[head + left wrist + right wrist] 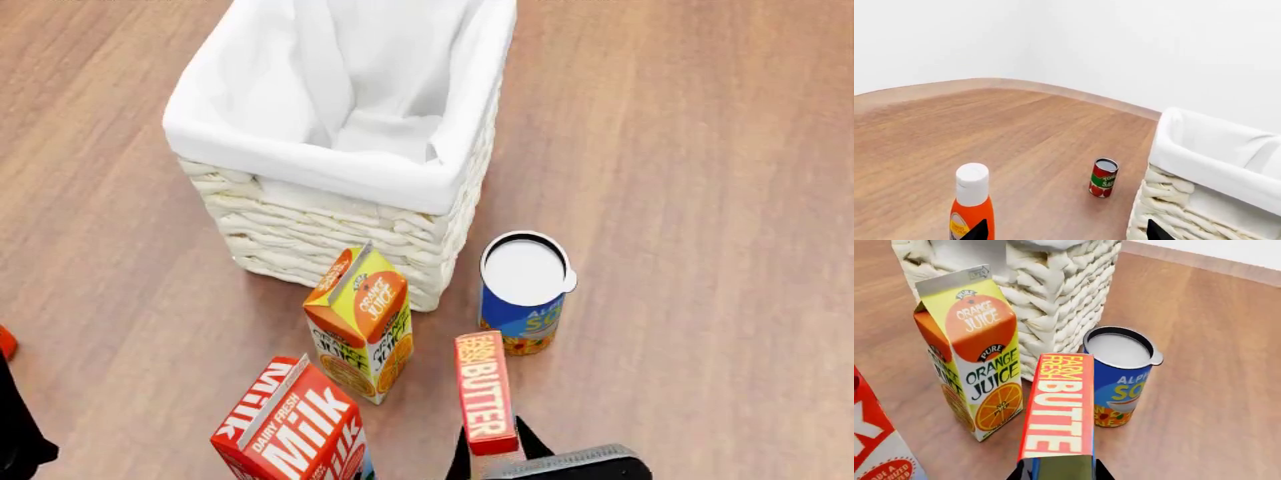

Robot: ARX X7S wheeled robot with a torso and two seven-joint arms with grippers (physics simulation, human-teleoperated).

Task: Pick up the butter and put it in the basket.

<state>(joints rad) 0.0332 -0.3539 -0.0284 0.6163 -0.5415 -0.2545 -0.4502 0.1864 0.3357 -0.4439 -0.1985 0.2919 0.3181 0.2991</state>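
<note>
Between my right gripper's (491, 458) jaws the butter (485, 390) sits clamped, lifted for carrying over the basket (441, 190); left jaws spread, idle.

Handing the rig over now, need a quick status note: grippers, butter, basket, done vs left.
Right gripper: shut on the small flat red-orange butter box, held by its near end, lifted in front of the robot.
Left gripper: only the fingertips show, spread apart with nothing between them, beside the basket, near an orange bottle with a white cap and a small tomato sauce can.
The large cream-white wicker basket with white cloth lining sits ahead; what shows of its inside holds only cloth.
The orange juice carton and blue soup can stand between butter and basket.
Done: grasp. Left: carry over the cartons, release into the basket.
</note>
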